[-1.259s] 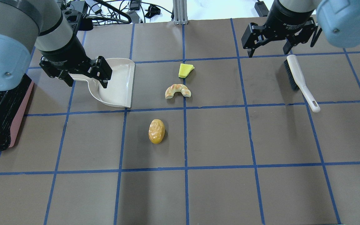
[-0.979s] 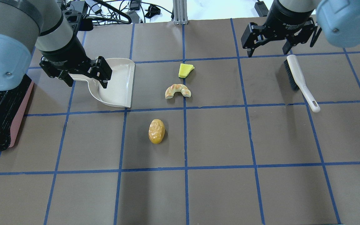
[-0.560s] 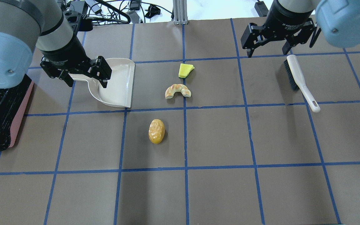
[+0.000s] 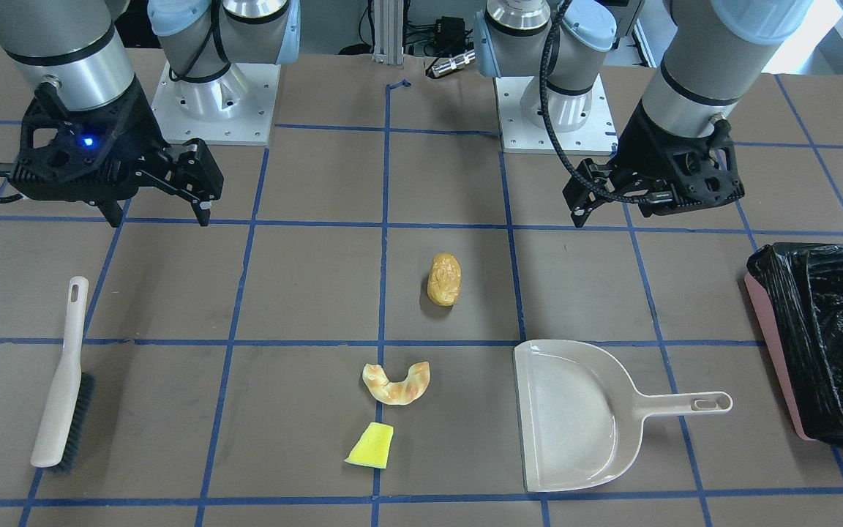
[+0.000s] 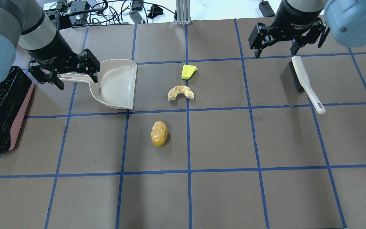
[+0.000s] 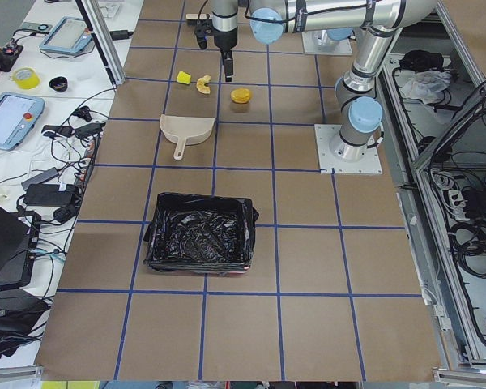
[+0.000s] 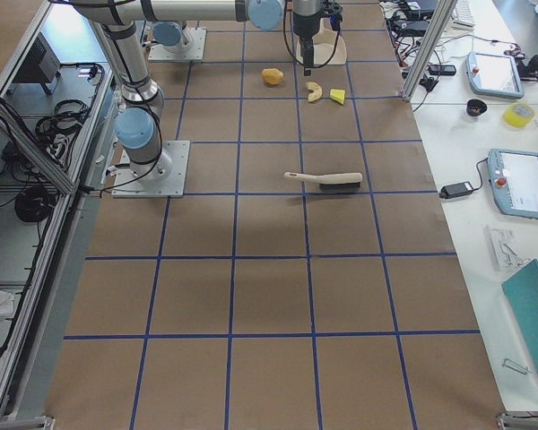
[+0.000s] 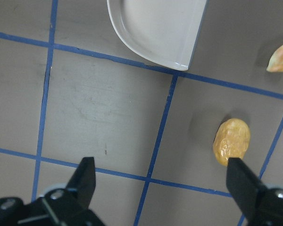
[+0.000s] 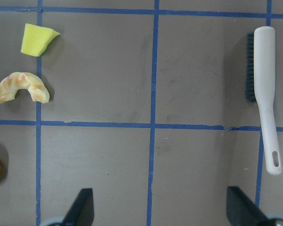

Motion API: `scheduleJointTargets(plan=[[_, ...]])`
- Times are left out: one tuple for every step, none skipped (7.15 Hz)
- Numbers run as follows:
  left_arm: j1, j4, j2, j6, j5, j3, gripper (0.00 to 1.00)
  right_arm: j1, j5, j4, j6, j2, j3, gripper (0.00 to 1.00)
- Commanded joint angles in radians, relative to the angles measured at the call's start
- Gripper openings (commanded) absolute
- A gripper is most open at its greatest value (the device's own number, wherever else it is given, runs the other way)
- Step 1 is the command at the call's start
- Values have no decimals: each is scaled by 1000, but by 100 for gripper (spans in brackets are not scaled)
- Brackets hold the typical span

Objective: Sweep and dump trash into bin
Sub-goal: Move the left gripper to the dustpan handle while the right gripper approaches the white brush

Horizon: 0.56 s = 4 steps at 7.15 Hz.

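left claw (image 5: pixel 77 81) and right claw (image 5: pixel 276 52) both gape wide, holding nothing. we'd say left is nearer the dustpan (image 5: pixel 118 84), hanging up near its handle, which points at the one bin (image 5: pixel 21 117). three trash bits, roll (image 5: pixel 159 133), croissant (image 5: pixel 180 93), sponge (image 5: pixel 188 71), lie on the desk off the dustpan's mouth; one brush (image 5: pixel 300 74) well beyond.

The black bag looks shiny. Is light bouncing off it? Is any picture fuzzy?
Yes: in the front-facing view the bag glints on its crinkles, and the dustpan shines a little. In the left wrist view the roll casts a soft shadow beside it. No view looks fuzzy; the side views only show things small.
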Motion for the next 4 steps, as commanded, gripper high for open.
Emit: scheduleJointTargets(plan=[[95,-9,-14,-132,-30,-10,100,-22,2,4,-21,6,0,100],[122,1,-22,-178,-25,-7,100,-38,2,4,-44,10,2,100],[145,6,-30,-203,-30,0,100,-58,-2,11,-74,12,2,100],[153,17,-43,-201,-27,3,100,-94,-1,11,-117,15,9,100]])
